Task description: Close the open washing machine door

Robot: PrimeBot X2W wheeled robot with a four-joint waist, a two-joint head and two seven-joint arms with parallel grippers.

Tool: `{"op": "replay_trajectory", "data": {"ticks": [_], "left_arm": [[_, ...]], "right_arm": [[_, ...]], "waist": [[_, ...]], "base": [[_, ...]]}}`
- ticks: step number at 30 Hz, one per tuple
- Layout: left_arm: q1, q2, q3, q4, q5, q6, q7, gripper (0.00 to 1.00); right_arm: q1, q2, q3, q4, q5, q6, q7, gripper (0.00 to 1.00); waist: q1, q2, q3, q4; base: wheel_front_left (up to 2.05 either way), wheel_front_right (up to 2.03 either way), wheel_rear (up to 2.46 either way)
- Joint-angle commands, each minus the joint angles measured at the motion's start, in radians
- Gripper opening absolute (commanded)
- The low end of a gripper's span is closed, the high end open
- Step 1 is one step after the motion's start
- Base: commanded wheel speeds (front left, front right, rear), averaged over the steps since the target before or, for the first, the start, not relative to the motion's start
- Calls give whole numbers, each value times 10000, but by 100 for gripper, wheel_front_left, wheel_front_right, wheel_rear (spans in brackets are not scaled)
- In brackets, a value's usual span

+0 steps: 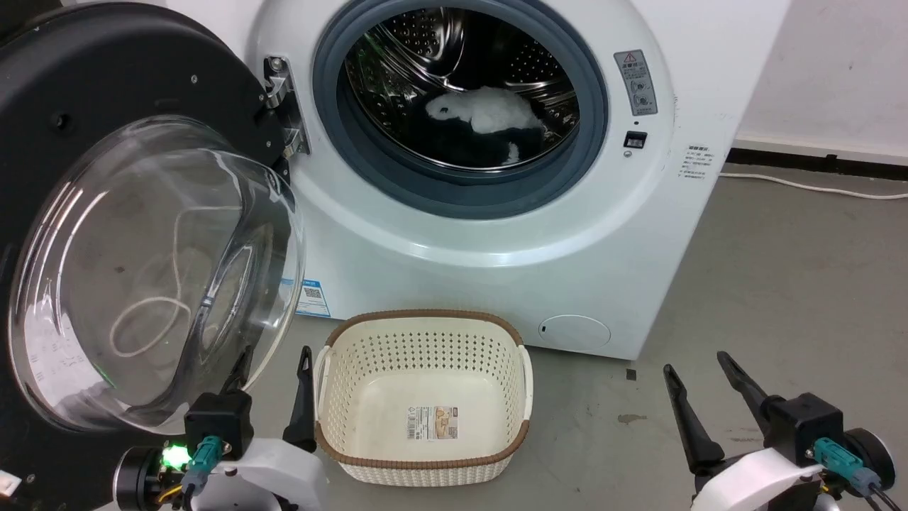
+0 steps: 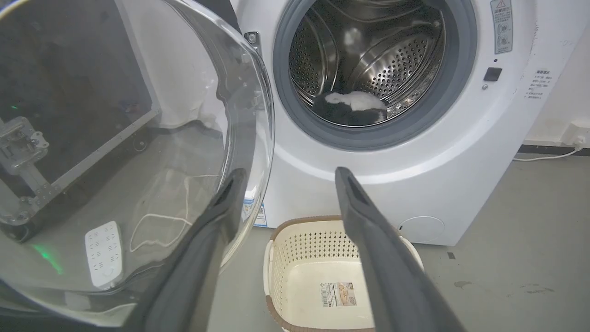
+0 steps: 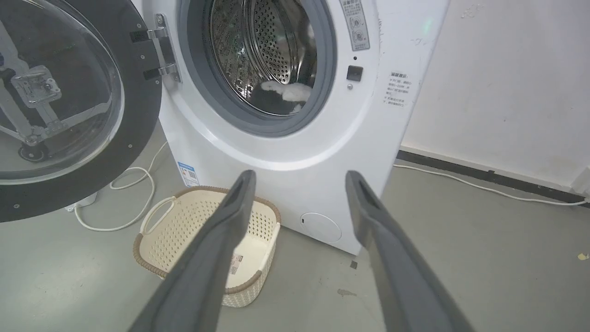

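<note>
Standing ahead of both hands is the big white washing machine [image 1: 496, 241]. Its round hole is not shut, and the shiny drum [image 1: 461, 64] shows inside. The door [image 1: 106, 85] is big, round and black. It hangs wide open on its hinge, in front of the left hand [image 1: 275, 358] and above it. Its clear glass bowl [image 1: 156, 270] bulges out toward that hand. The left hand has its two fingers spread apart and grips nothing. One finger [image 2: 221, 216] is right by the rim of the glass, and I cannot tell if it touches. A cream basket [image 1: 425, 472] sits on the grey floor [image 1: 780, 284], just to the right of the left hand and well to the left of the right hand [image 1: 694, 363]. The right hand has its fingers spread too and grips nothing. Far ahead of the hands, a small white and dark cloth [image 1: 489, 113] lies in the drum.
</note>
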Motion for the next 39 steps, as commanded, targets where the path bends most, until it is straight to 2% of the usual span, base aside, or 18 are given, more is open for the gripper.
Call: {"op": "replay_trajectory", "data": {"ticks": [1,7,8,9,10,17,27,33,39], "left_arm": [[65,0,-20,51,-87,-16,-101,100],[89,5,-87,133,-210,-26,-228,100],[93,6,-100,147,-231,-29,-248,73],[96,8,-114,163,-253,-33,-269,26],[99,11,-128,178,-274,-39,-290,0],[47,20,-142,47,-439,-73,-441,0],[-340,0,358,-1267,-734,-76,-651,0],[-643,-1,1125,-2116,-854,-37,-776,0],[-957,-2,2365,-2784,-965,-116,-901,0]], "right_arm": [[118,0,15,32,120,1,-131,100],[192,0,37,79,275,1,-256,100],[204,0,39,86,301,2,-276,100],[216,0,43,94,327,2,-297,100],[228,0,48,102,351,2,-318,100],[317,0,72,164,515,2,-465,100],[418,0,94,268,785,3,-674,100],[480,0,117,358,943,3,-798,100],[560,1,144,469,1102,4,-924,100]], "waist": [[0,0,-1,0],[0,0,-4,3],[0,0,-3,5],[0,0,-5,6],[0,0,-5,7],[0,0,-10,51],[0,0,10,361],[0,0,21,725],[0,0,13,1197]], "base": [[0,0,0],[0,0,0],[0,0,0],[0,0,0],[0,0,0],[0,0,0],[0,0,0],[0,0,0],[0,0,0]]}}
